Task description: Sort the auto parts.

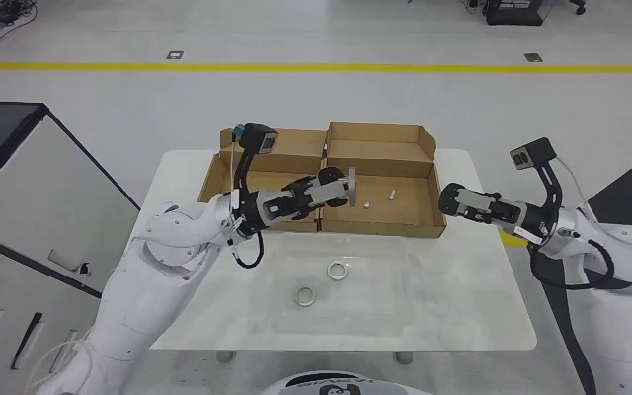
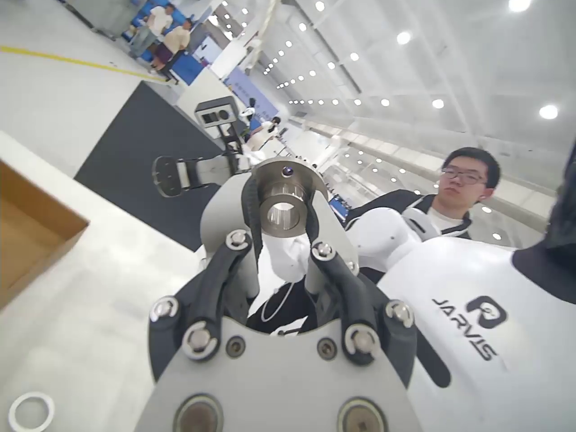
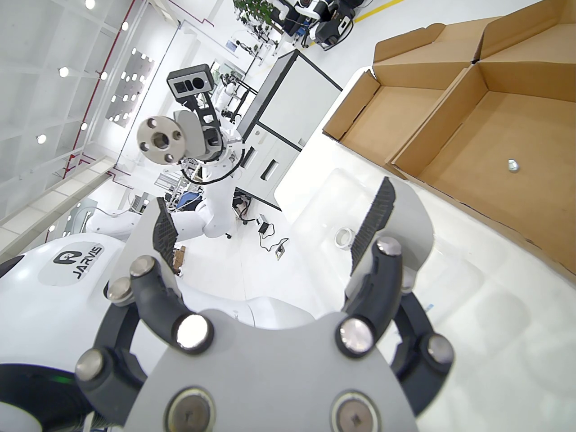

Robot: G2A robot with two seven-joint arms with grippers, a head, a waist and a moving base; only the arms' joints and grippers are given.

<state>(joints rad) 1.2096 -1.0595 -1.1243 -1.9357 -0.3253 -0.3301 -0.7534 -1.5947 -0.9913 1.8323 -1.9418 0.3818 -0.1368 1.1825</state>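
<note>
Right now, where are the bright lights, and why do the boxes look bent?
Left wrist view: ceiling lamps glare white, and the metal flange gleams. Right wrist view: the wide lens seems to bow the edges of the cardboard boxes. Top view: light falls evenly on the table.

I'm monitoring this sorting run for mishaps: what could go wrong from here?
1. The left gripper pinches the round grey metal flange by its narrow hub alone; it might tilt or slip out.
2. The flange hangs close to the wall shared by the two brown cardboard boxes, so a drop might strike that wall or bounce astray.
</note>
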